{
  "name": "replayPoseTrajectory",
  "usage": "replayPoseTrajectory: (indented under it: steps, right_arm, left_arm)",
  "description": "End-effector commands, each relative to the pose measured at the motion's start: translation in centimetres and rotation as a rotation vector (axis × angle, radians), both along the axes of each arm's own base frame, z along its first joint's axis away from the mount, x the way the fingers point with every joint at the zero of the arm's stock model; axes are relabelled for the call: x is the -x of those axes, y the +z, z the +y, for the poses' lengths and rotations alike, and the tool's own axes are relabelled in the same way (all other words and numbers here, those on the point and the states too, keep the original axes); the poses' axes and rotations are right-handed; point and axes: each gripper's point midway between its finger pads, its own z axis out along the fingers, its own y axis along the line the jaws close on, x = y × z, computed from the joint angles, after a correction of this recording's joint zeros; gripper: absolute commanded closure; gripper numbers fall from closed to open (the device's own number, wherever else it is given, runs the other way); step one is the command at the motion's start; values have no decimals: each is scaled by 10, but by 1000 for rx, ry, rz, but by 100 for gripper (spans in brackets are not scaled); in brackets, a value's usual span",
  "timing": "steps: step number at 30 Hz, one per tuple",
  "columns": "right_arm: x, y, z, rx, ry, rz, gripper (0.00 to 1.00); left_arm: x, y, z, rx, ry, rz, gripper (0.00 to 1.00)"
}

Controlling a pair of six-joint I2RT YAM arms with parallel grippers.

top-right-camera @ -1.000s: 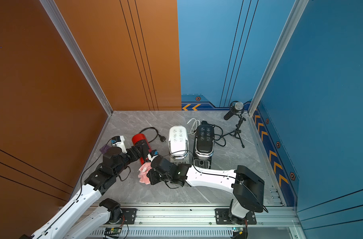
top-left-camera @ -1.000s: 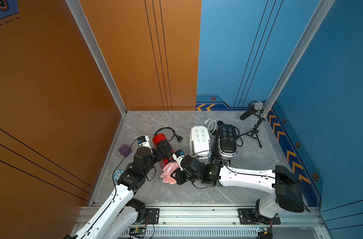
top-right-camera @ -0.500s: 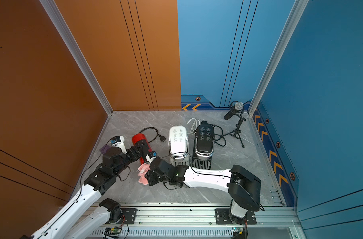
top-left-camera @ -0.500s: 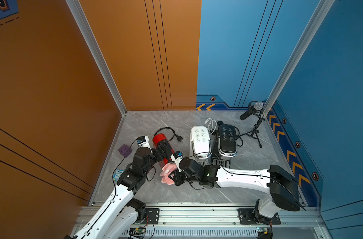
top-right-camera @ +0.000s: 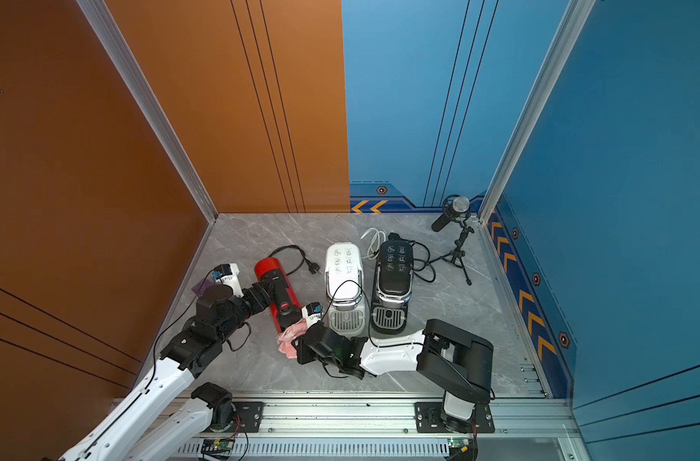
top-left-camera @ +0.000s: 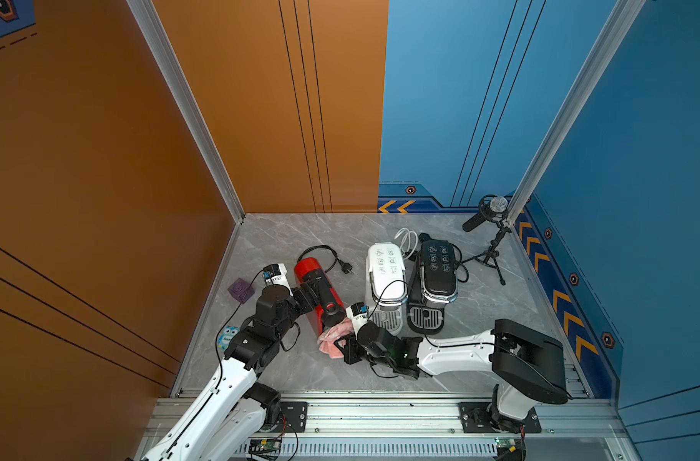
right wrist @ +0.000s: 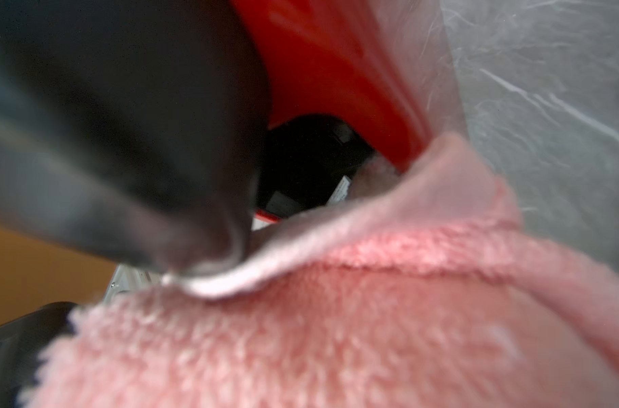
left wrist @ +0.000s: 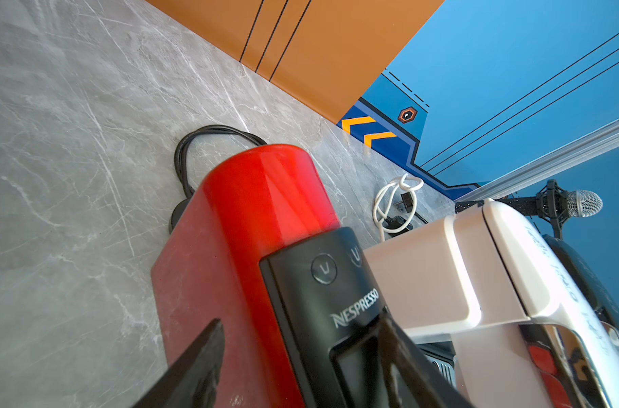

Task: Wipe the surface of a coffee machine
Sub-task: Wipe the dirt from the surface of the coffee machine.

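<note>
A grey marbled counter [top-left-camera: 284,235] is seen from above. At far left sits a small purple cube [top-left-camera: 240,288].

Next comes the left tool [top-left-camera: 314,293], partly open across the body of a red coffee machine [top-left-camera: 305,268]. In the left wrist view its dark fingers [left wrist: 198,356] straddle the machine's black top panel, apparently bracing it.

Just right of the machine's front end, touching it, lies a bunched pink cloth [top-left-camera: 331,339]. The right tool [top-left-camera: 346,348] is pressed together, pinching a fold of this cloth. The right wrist view shows fluffy pile filling the frame against red plastic.

Further right stand a white coffee machine [top-left-camera: 384,271] and a black one [top-left-camera: 436,271], side by side. A microphone [top-left-camera: 486,211] on a small tripod is in the far right corner.

The red machine looks rigid, fairly heavy and glossy, so probably slippery. Its flat sides seem the safest hold, rather than the rounded top. The cloth looks soft, light and limp, and is likely best held by a thick bunch so that it does not slip free while rubbing.
</note>
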Motion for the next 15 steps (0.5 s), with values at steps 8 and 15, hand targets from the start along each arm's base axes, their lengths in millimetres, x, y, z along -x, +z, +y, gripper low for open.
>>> replayPoseTrajectory:
  steps: [8,15]
  right_arm:
    - [-2,8,0,65,-127,-160,100]
    - [-2,-10,-23,210,-195,-260,100]
  left_arm:
    - [34,-69,7,-90,-45,263,31]
    - [34,-68,6,-84,-51,257,30]
